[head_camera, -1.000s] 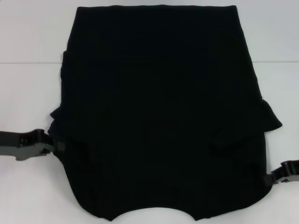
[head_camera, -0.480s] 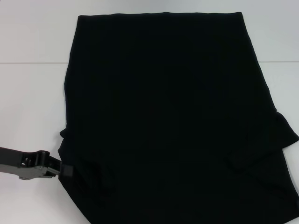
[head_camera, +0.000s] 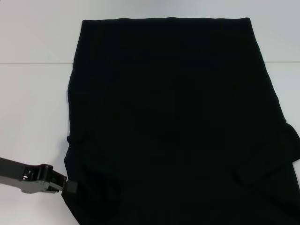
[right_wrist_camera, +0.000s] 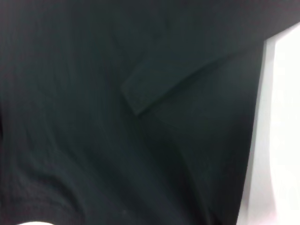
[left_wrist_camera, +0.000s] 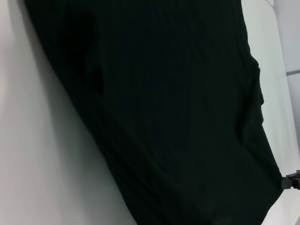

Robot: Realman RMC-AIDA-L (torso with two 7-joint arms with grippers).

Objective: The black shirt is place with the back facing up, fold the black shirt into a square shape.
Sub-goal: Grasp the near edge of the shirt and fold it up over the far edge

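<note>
White table point(head_camera: 33, 117) (plain) carries the black shirt point(head_camera: 173, 122).

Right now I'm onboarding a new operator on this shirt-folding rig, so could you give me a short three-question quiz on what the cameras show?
1. True or false: the black shirt is bunched into a ball.
2. Multiple choice: where is the left gripper? A) at the shirt's near-left edge B) above the shirt's middle C) on the far hem
3. Fill in: in the head view, the ______ gripper is not visible.

Key: 1. False, it lies spread across the white table, with a sleeve folded inward. 2. A. 3. right; only a small dark part shows past the shirt's edge in the left wrist view.
</note>
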